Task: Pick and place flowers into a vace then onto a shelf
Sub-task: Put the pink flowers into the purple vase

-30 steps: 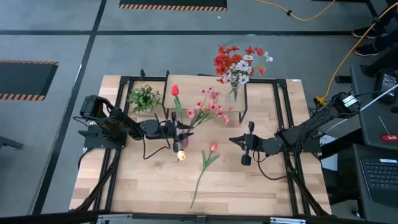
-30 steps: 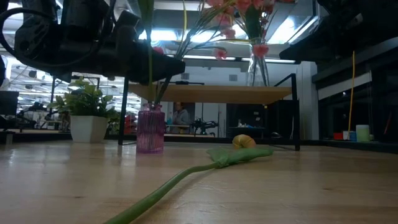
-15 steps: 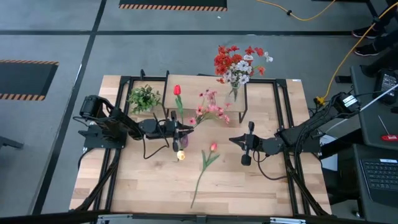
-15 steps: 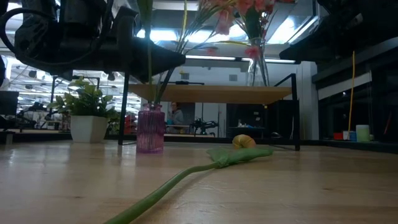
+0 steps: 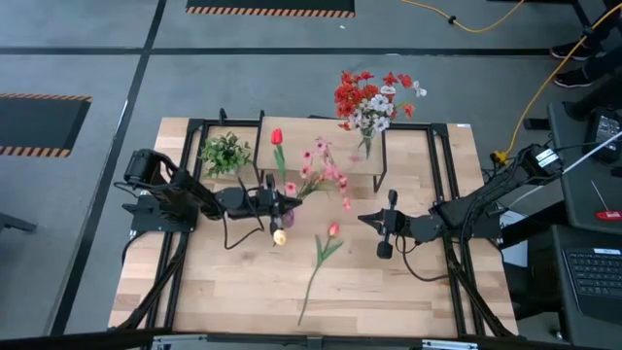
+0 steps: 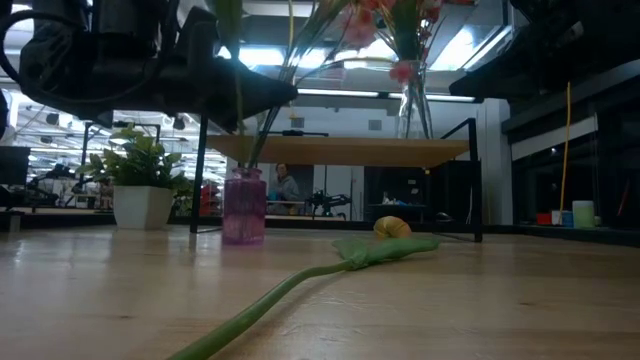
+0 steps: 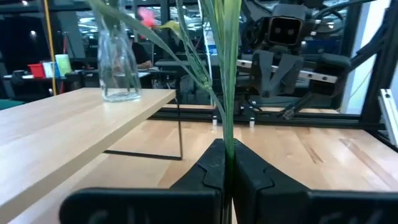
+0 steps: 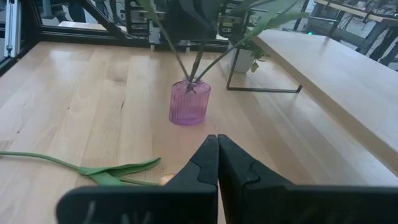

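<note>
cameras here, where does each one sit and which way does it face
High: overhead, straight down; both arms, left gripper shut on flower stems.
Low: tabletop level, facing the purple vase; arm overhead.
Left wrist: past shut fingers, toward shelf.
Right wrist: past right gripper, shut, toward the vase.
Shared: vase, shelf.

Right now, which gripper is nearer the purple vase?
Left. The left gripper is shut on flower stems right above the purple vase; the right gripper waits farther off, shut.
</note>
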Robot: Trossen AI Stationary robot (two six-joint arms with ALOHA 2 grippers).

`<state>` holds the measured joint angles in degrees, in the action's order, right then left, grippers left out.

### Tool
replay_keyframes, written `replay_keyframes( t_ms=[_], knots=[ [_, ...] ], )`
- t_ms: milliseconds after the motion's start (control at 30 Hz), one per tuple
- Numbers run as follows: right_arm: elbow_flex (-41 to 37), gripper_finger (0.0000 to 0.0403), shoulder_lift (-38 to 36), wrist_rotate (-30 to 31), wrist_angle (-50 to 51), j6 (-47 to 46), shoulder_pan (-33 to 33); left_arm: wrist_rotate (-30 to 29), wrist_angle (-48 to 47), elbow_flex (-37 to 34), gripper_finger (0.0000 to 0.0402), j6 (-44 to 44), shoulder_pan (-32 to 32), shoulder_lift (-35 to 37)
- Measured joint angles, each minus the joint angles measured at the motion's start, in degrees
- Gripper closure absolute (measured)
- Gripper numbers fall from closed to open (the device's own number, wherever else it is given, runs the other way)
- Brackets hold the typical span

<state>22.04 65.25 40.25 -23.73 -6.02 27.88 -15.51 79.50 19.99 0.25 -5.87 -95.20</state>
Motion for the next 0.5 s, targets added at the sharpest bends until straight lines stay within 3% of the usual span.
replay_keyframes(
  t_ms=[333,500],
  knots=[
    [0.0,0.0402,0.0,0.0,0.0,-1.1,0.0,-7.2,1.0,-3.0,0.0397,0.1,-3.4,0.0],
    [0.0,0.0402,0.0,0.0,0.0,-1.2,0.0,-7.5,2.8,-4.1,0.0396,0.5,-4.6,0.0]
  ],
)
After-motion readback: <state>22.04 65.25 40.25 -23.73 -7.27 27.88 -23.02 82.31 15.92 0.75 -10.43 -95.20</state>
